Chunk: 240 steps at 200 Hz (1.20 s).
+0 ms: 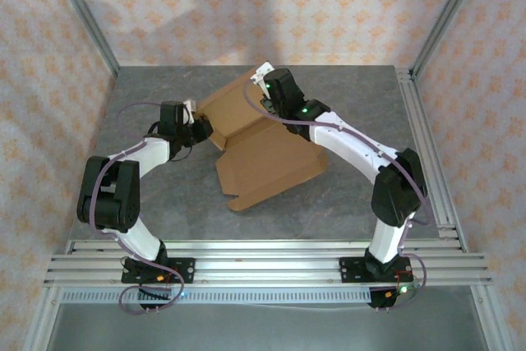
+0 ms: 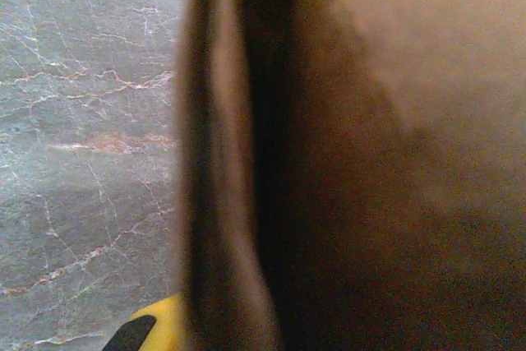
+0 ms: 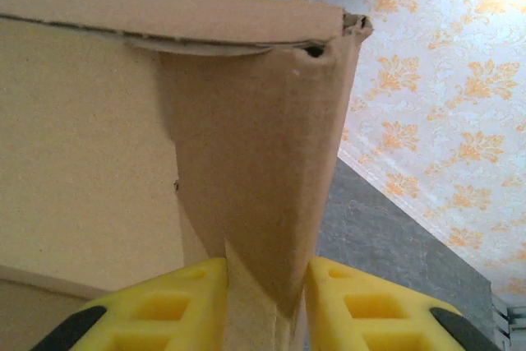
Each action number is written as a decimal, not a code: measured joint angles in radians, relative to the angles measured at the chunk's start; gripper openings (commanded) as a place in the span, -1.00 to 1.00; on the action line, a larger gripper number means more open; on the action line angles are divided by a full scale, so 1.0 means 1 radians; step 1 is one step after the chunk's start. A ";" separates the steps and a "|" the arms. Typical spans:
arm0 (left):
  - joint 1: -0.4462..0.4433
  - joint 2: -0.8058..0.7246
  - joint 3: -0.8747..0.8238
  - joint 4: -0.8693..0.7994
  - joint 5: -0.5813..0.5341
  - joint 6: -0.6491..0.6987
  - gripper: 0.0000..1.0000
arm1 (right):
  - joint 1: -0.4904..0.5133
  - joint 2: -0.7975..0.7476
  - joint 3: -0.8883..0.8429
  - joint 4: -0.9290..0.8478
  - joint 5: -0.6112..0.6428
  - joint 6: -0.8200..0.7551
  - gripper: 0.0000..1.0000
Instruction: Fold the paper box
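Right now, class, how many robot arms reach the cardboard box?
2. The left arm has the left claw at the paper box's left edge; the right arm has the right claw astride a raised flap at its far corner. None hidden.

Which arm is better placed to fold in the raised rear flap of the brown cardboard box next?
Right, probably. The right pincer straddles that flap of the brown cardboard box, cardboard between its yellow fingers. The left pincer sits shut at the box's left edge, better suited to steadying.
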 measured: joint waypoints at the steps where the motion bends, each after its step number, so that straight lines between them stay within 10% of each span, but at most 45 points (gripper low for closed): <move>1: 0.000 0.000 0.000 0.000 0.000 0.000 -1.00 | 0.000 0.002 0.001 0.000 0.001 -0.001 -0.38; 78: 0.000 -0.002 0.000 -0.007 -0.007 0.003 -1.00 | 0.000 0.052 0.019 0.028 0.023 -0.022 -0.09; 127: 0.000 -0.002 -0.001 -0.020 -0.009 0.003 -1.00 | -0.007 0.061 0.027 0.035 0.068 -0.045 -1.00; 156: 0.000 -0.008 -0.003 -0.026 -0.009 0.003 -1.00 | -0.009 0.063 0.029 0.043 0.077 -0.042 -0.99; 170: 0.000 -0.017 -0.006 -0.029 -0.011 0.003 -1.00 | -0.010 0.063 0.029 0.043 0.074 -0.032 -0.45; 199: 0.000 -0.035 -0.006 -0.032 -0.010 0.003 -1.00 | -0.019 0.069 0.035 0.016 0.042 -0.004 -0.10; 240: 0.000 -0.052 -0.007 -0.033 -0.007 0.007 -1.00 | -0.047 0.105 0.057 -0.020 0.024 0.026 -0.40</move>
